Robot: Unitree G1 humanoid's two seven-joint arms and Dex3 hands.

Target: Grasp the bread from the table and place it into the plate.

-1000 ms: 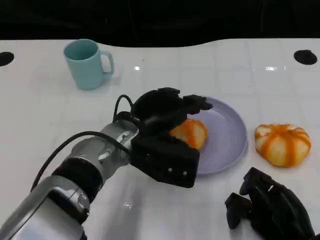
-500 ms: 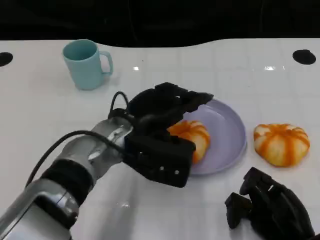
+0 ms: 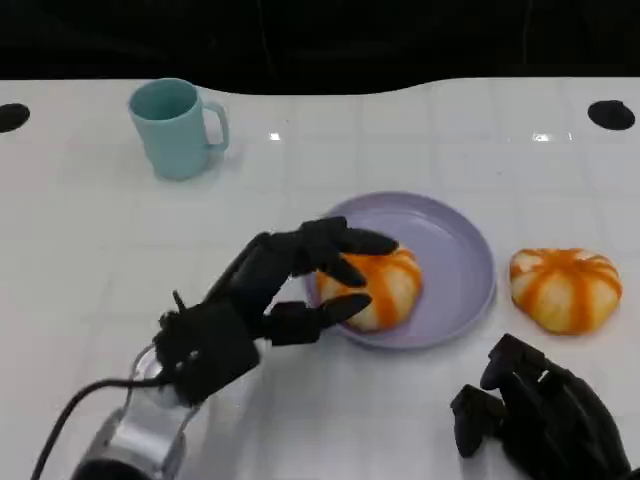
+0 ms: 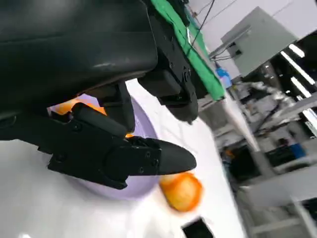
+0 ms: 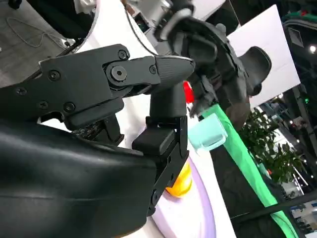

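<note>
Light: bright, even; glare spots seen on the worktop (image 3: pixel 90 250).
Blur: wrist-view backgrounds rendered soft.

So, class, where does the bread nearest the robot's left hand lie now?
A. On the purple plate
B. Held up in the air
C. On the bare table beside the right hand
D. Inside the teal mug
A: the bread rests on the purple plate, with the left hand half-open beside it.
</note>
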